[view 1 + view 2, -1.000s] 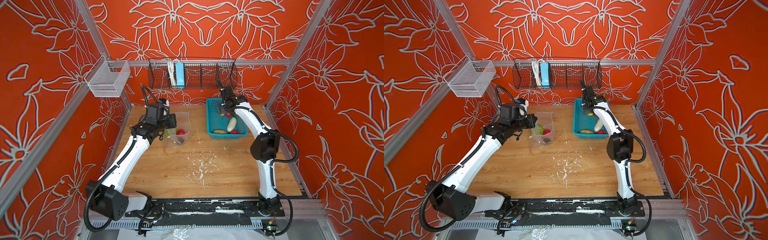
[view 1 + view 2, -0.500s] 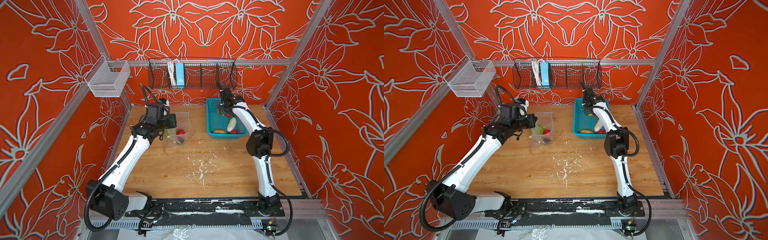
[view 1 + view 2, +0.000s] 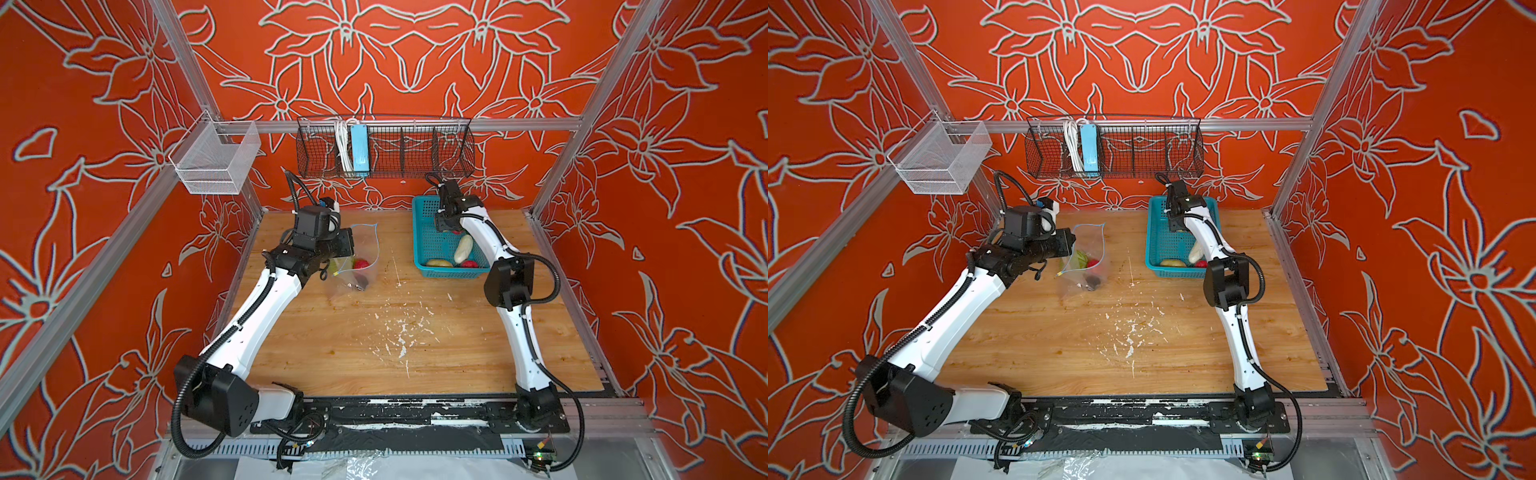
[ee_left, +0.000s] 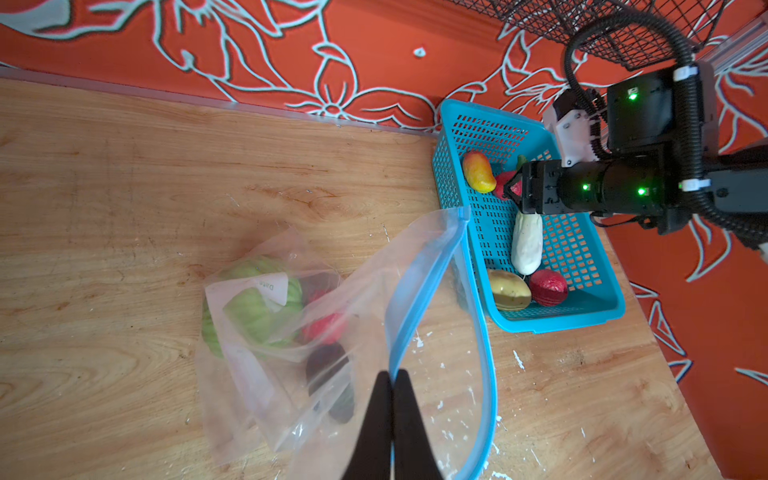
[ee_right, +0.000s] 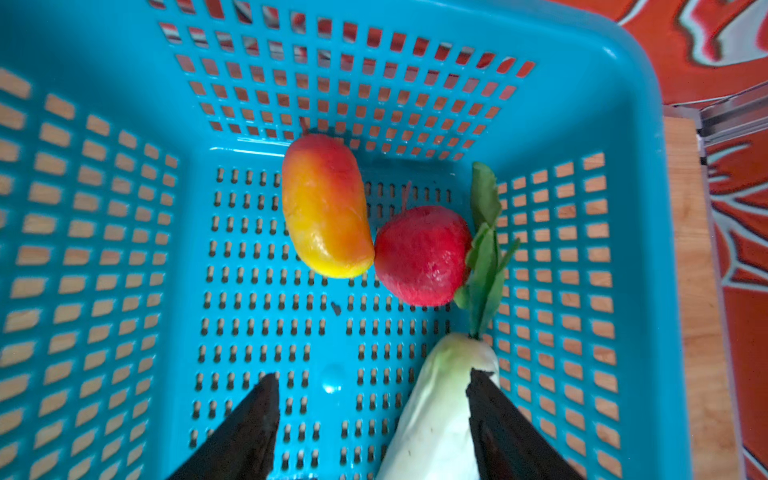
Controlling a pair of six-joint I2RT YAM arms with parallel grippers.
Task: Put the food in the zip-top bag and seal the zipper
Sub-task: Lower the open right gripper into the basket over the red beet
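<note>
Left gripper (image 4: 392, 415) pinches the zipper (image 4: 486, 353) of the bag (image 4: 257, 374), cabbage (image 4: 249, 307) and two pieces inside; right gripper (image 5: 372, 376), jaws apart, hovers near the radish (image 5: 440, 395) in the basket (image 5: 104, 83), four more pieces and sealing left.

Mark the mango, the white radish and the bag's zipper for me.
mango (image 5: 326, 203), right wrist view, middle of its orange body.
white radish (image 4: 527, 243), left wrist view, middle of its white body.
zipper (image 4: 490, 374), left wrist view, blue strip along one lip of the open mouth.

White arm shells (image 3: 257, 316), black joints (image 3: 509, 282), ribbed black cables (image 4: 690, 124), green lights (image 4: 641, 191), tapered black jaws.
</note>
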